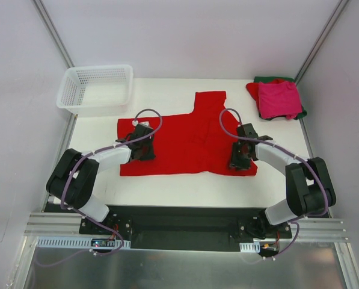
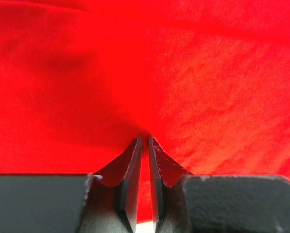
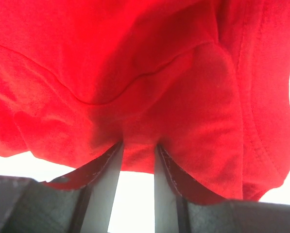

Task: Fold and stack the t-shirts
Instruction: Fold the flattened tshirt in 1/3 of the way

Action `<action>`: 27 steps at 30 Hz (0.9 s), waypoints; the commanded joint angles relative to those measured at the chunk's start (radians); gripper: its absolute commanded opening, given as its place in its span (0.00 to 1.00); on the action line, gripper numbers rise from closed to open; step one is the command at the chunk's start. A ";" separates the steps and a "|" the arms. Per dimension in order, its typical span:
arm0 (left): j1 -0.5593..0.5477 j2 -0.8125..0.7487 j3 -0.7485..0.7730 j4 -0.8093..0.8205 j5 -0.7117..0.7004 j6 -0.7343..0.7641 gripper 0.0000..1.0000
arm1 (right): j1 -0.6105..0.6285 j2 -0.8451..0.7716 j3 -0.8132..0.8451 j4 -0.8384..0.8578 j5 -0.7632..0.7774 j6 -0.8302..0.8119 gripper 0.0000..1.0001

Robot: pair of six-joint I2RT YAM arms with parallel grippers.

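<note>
Robot lab cell, white table (image 1: pixel 185 188), plain white walls (image 1: pixel 167 36), aluminium mounting rail (image 1: pixel 53 224)

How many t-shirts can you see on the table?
4: a bright red t-shirt spread mid-table; in the far-right pile, a pink t-shirt on top, red t-shirt and dark green t-shirt edges beneath. More could hide inside.

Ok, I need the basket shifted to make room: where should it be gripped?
Pinch the white mesh basket by its near long rim, coming straight down from above, one finger inside the wall, one outside. It stands upright and open-topped in the table's far left corner, probably too wide to span; the thin wall should fit between fingers.
</note>
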 commanded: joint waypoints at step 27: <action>0.094 -0.310 -0.133 -0.252 0.077 0.013 0.13 | -0.005 -0.076 0.094 -0.169 0.256 -0.064 0.35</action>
